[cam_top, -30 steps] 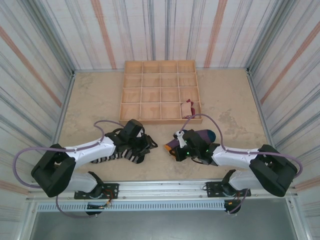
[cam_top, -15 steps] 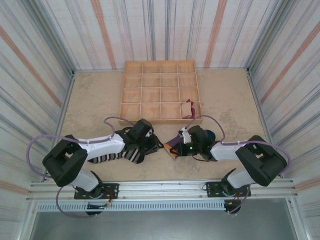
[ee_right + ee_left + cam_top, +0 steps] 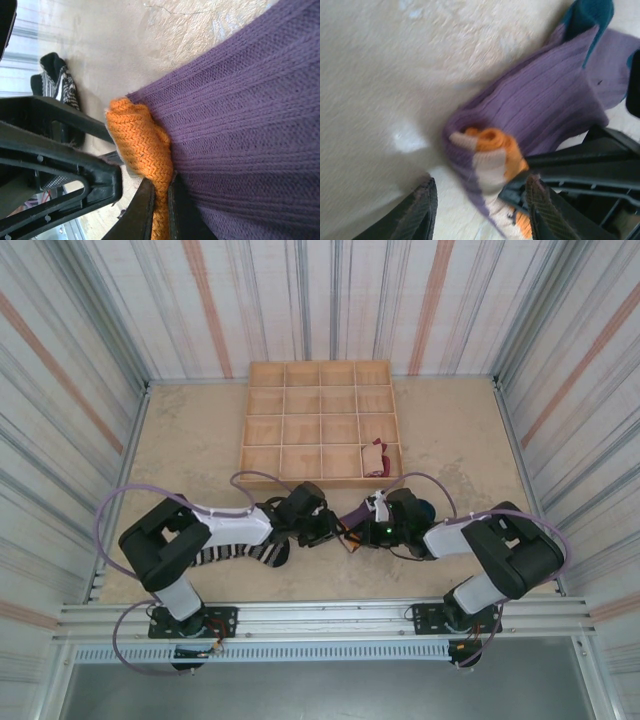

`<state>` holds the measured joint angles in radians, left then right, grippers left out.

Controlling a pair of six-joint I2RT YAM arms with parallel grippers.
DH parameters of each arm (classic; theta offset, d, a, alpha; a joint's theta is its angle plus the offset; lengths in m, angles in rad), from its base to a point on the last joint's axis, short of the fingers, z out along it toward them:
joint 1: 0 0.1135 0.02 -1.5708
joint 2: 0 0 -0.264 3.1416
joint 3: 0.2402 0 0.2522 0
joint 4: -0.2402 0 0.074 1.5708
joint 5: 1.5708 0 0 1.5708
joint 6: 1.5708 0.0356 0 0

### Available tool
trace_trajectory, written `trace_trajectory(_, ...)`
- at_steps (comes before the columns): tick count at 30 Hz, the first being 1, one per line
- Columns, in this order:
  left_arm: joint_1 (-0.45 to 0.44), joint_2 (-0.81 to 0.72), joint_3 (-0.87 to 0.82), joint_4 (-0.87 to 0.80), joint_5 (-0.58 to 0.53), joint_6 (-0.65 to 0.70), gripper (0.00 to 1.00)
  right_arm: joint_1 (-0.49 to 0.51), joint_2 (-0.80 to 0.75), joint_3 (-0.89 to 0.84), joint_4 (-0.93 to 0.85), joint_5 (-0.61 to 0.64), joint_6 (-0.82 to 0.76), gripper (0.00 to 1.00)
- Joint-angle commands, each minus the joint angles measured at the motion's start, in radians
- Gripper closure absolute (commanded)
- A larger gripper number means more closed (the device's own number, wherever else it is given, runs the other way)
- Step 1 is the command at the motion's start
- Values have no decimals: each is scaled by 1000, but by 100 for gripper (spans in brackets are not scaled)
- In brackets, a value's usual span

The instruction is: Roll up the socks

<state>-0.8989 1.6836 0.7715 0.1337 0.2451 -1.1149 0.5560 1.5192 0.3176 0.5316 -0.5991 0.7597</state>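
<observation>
Purple sock point(image 3: 540, 105) lay on table point(image 3: 190, 440); my right gripper point(image 3: 160, 197) clamped its orange end, likely anchoring the roll; left gripper point(image 3: 481, 197) jaws apart, straddling that end to regrip.

- Tabletop point(image 3: 200, 440): pale beige, mottled surface.
- Wooden tray point(image 3: 300, 481): a grid of sixteen compartments, resting at the rear centre.
- Black-and-white striped sock point(image 3: 235, 553): lying flat near the front edge, left of centre.
- Purple sock point(image 3: 540, 105): lying just right of centre, in front of the wooden tray. Its orange end is rolled up and its teal end points away.
</observation>
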Motion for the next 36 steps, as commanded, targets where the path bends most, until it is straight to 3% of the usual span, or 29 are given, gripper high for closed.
trace_trajectory(1,-10,44,21,11,-58,-9,53,-11,43,-42,-110,54,25,100)
trace_trajectory(10,-8,89,40,-60,-76,-38,87,-26,22,-53,-114,56,14,100)
trace_trajectory(14,6,91,69,-149,-60,-15,99,-11,-4,-20,-216,80,-44,99)
trace_trajectory(16,17,80,82,-201,-47,0,100,22,-51,10,-306,130,-89,80)
trace_trajectory(18,30,64,95,-260,-34,20,100,86,-127,46,-422,234,-137,62)
trace_trajectory(21,44,33,113,-347,-25,50,100,174,-247,95,-552,380,-190,46)
trace_trajectory(24,49,-1,117,-411,-21,61,100,259,-348,133,-652,533,-236,38)
trace_trajectory(31,60,-39,77,-428,33,48,100,576,-438,200,-742,1005,-357,31)
trace_trajectory(36,72,-54,54,-413,69,38,100,770,-345,243,-703,1224,-458,31)
